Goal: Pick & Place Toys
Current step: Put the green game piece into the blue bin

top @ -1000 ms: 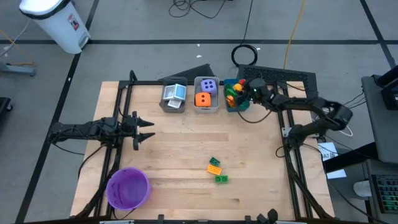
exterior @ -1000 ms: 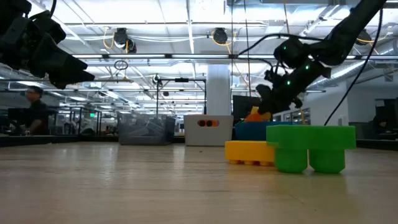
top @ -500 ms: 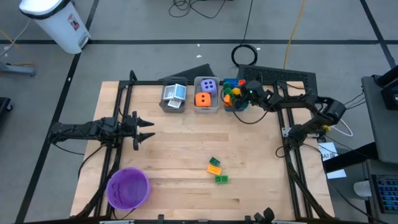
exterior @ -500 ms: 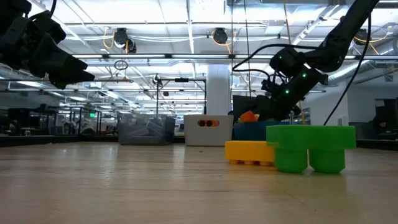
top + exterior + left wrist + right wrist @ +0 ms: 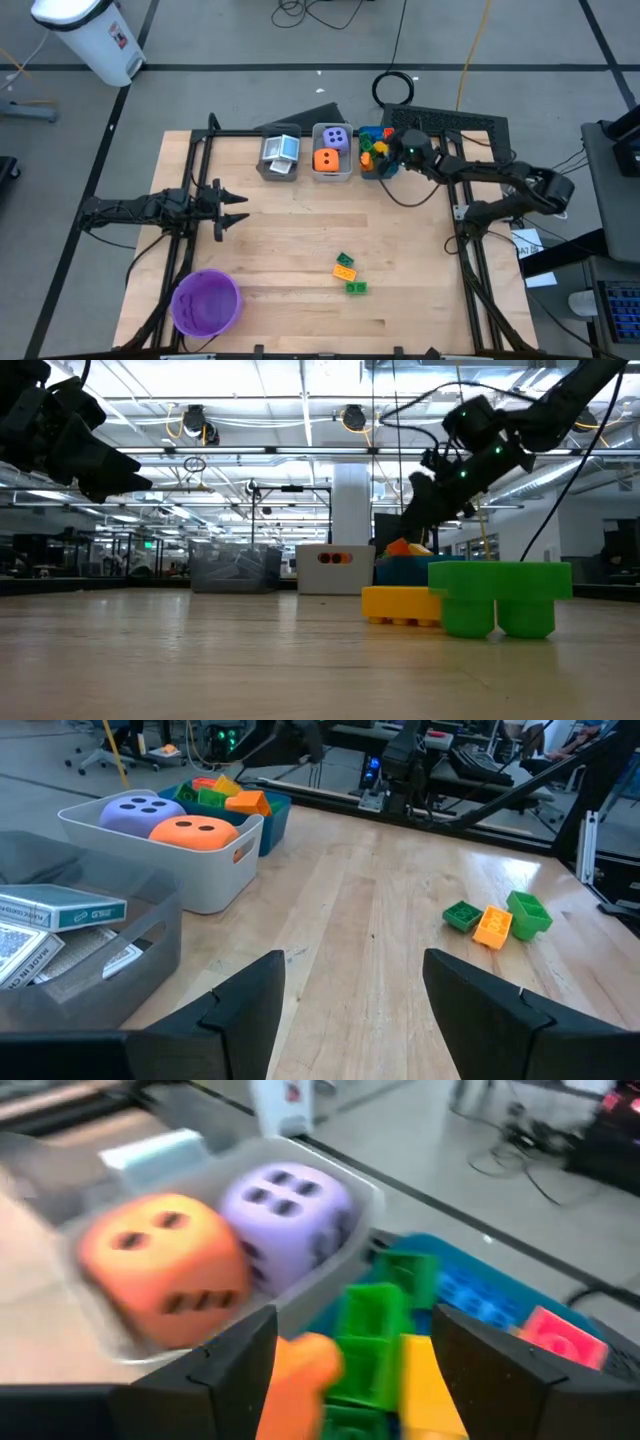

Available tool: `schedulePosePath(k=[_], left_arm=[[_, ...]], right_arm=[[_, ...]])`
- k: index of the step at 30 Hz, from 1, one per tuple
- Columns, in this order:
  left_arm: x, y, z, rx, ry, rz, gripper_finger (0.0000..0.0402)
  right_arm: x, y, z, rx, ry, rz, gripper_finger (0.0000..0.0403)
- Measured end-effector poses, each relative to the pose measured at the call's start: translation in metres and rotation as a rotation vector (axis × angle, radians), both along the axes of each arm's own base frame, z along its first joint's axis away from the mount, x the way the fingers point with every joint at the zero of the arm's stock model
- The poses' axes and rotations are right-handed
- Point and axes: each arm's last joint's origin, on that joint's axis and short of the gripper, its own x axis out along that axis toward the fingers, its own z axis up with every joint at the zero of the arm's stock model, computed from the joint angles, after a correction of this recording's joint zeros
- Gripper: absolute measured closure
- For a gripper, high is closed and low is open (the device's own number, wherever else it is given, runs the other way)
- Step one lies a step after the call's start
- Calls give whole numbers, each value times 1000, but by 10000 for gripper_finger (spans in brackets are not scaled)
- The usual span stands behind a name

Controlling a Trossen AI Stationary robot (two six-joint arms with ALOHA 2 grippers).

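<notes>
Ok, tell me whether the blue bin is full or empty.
Partly filled at least. The blue bin holds a heap of multicoloured bricks, green, yellow, orange and pink, rising to its rim in the left wrist view.

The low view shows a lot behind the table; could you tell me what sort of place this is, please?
Probably a large robotics lab or workshop: exposed ceiling ducts, a long hall with glass partitions, and cables on the floor.

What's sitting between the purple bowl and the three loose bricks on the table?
Nothing: in the high view, the stretch from the purple bowl to the loose bricks is bare wooden table.
</notes>
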Motion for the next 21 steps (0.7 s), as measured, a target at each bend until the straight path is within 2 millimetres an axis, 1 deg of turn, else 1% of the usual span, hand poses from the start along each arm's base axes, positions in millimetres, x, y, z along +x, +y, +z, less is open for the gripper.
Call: schedulePosePath(k=[5,12,16,19,21], left_arm=[[0,0,0,0,0,0,156],[0,0,0,0,0,0,155],[0,0,0,0,1,0,156],[0,0,0,0,0,0,156],[0,0,0,0,1,0,156]], right_arm=[[12,28,13,-28,-49,120,136],[33,79,17,3,-108,444,135],[42,117,19,22,-130,637,135],[45,150,21,35,-160,796,135],[46,172,24,40,-203,871,135]])
